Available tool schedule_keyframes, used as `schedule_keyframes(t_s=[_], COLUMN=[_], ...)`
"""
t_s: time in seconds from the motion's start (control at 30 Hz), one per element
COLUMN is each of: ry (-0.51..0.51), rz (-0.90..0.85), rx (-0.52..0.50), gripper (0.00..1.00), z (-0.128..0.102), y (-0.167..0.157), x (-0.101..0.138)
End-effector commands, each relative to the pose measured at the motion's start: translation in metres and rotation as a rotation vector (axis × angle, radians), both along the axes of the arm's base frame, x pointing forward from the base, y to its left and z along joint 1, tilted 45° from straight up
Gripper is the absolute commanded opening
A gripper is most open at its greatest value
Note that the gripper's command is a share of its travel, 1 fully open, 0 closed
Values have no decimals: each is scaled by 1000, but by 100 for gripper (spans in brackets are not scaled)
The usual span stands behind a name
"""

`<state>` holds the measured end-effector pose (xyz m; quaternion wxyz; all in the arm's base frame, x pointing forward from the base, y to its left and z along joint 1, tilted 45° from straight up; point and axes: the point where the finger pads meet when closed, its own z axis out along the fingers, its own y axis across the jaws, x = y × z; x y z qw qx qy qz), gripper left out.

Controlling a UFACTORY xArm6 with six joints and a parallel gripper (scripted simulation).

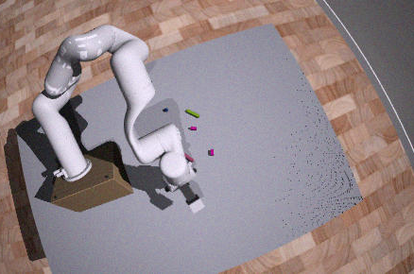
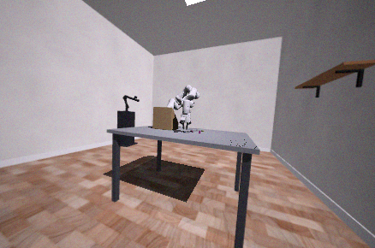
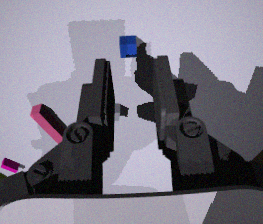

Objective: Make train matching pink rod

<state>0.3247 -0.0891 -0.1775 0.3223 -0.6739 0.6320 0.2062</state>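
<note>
In the wrist view my gripper (image 3: pixel 132 77) hangs over bare table, fingers a little apart with nothing between them. The pink rod (image 3: pixel 46 123) lies flat just left of the left finger; in the top view it (image 1: pixel 189 158) shows partly hidden under my wrist. The blue rod (image 3: pixel 129 46) lies ahead of the fingertips, apart from them, and also shows in the top view (image 1: pixel 165 110). A lime rod (image 1: pixel 192 113) and two magenta rods (image 1: pixel 193 128) (image 1: pixel 211 152) lie separately further out. No two rods touch.
The arm's brown base box (image 1: pixel 89 181) stands at the left of the grey table top. In the exterior view the table (image 2: pixel 186 137) is small and far off, and the rods are too small to tell apart.
</note>
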Motion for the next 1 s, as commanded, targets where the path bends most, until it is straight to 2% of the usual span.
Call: schedule_keyframes(t_s=[0.0,0.97], ry=[-3,-3], rz=[-2,-2], rx=[-3,-3], gripper=[24,24], z=[-3,-13], y=[1,10], x=[2,4])
